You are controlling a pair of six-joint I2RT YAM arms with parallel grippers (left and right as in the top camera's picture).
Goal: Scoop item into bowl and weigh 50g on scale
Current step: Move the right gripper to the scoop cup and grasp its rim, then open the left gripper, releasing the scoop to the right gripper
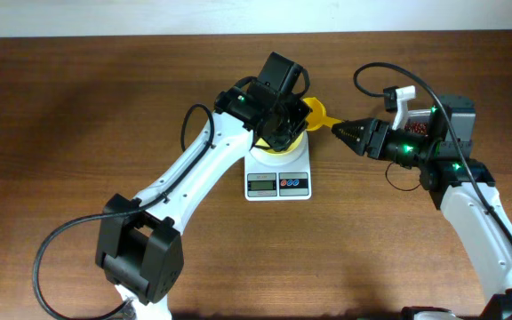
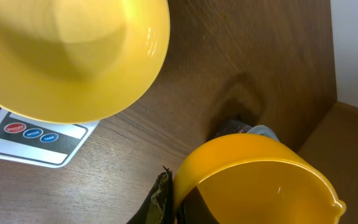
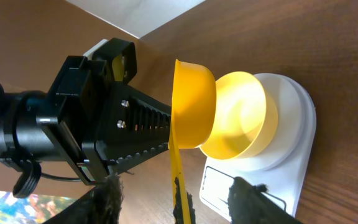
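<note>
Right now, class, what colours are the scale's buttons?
One red, two blue buttons on the scale; clearest in the left wrist view.

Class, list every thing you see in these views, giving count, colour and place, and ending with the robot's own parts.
table: one, brown wood, under everything
scale: one, white, mid-table
bowl: one, pale yellow, on the scale
scoop: one, bright yellow, beside the bowl, handle toward the right gripper
beans: many, red-brown, mostly hidden behind the right arm
left gripper: one, black, shut on the scoop's rim
right gripper: one, black, open around the scoop's handle
</note>
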